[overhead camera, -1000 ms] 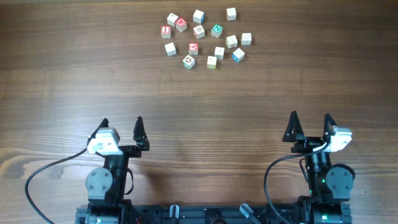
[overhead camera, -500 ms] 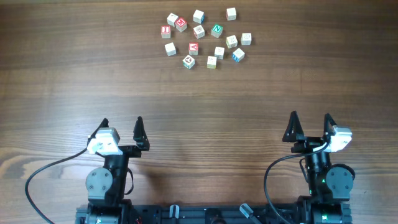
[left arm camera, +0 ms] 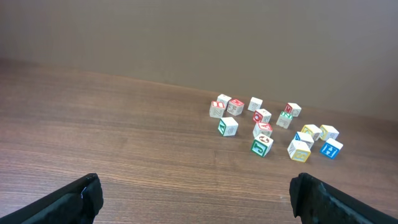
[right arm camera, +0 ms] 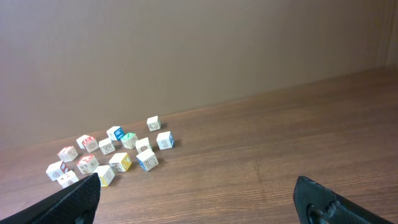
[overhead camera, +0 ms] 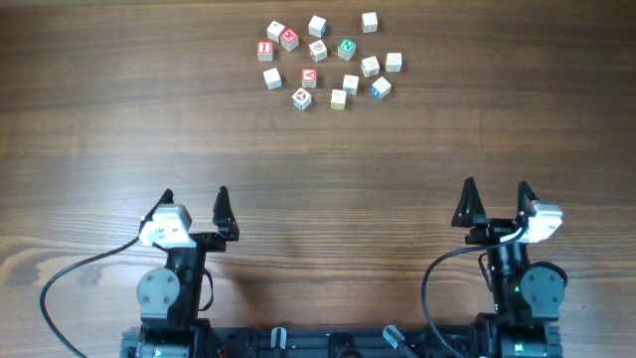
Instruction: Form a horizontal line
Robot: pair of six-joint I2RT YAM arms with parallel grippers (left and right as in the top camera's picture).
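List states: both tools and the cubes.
left tool, open, empty, near its base
right tool, open, empty, near its base
letter cubes, scattered in a loose cluster on the far side of the table, not lined up, none gripped

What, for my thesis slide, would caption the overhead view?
Letter cubes lie scattered on the table; left pincer and right pincer open, no line yet.

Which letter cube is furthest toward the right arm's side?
The pale cube at the cluster's right edge, beside the yellow-marked cube and behind the blue-lettered cube; all others lie further left.
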